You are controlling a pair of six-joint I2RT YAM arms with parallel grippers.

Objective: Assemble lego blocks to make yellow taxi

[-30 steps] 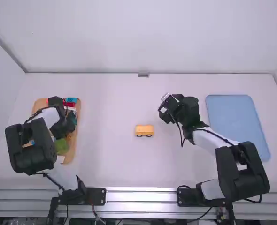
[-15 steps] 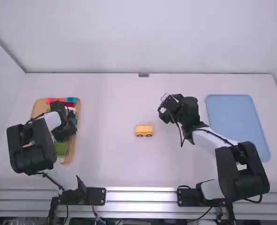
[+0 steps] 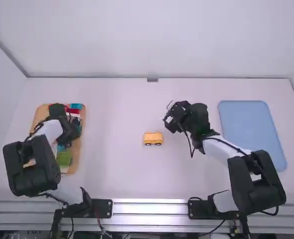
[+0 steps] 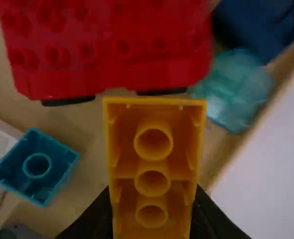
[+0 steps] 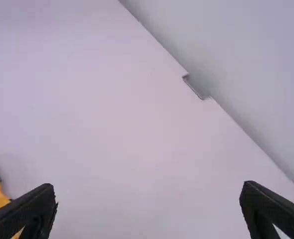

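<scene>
While the yellow vehicle (image 3: pixel 153 138) stays in place on the white table (image 3: pixel 122 174), the left arm's elbow has drawn back towards its base over the last half second, and the right arm has shifted slightly towards the middle. The left gripper (image 4: pixel 152 209) is clamped on a yellow block (image 4: pixel 153 159), its hollow, three-tubed underside facing the wrist camera; the draw-back is consistent with a pick being completed, the likely next stage being handover to the right gripper. The fingers of the right gripper (image 5: pixel 148 191) stand apart, with nothing between them, probably in readiness to take the block from the left gripper.

The wooden tray (image 3: pixel 76 159), at the table's left, contains a green block (image 3: pixel 64 159), a red studded piece (image 4: pixel 107 64), a small teal block (image 4: pixel 32 172) lying hollow side up, and a translucent teal piece (image 4: pixel 236 89); the held block is above this tray. A blue tray (image 3: pixel 251 129) lies at the right.
</scene>
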